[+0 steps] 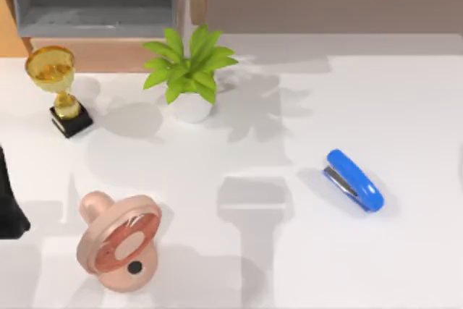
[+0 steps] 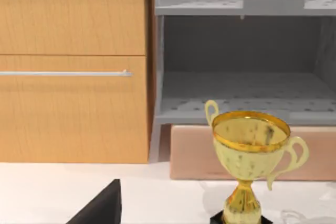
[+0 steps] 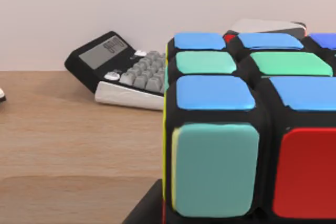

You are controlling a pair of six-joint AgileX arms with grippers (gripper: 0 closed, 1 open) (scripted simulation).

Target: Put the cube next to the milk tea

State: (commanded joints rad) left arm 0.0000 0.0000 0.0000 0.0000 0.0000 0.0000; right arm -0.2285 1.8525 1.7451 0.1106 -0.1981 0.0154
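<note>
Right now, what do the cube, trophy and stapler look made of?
Cube: black plastic frame, smooth matte colour tiles, by the even flat shading. Trophy: gold polished metal or plated plastic, going by its reflections, on a black base. Stapler: glossy blue plastic shell, grey metal-looking strip beneath.

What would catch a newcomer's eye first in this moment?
The puzzle cube looms close in the right wrist view, over a wooden shelf with a calculator behind it. From above, a blue stapler lies at the white table's right and a pink fan at its front left. A gold trophy and potted plant stand at the back left.
</note>
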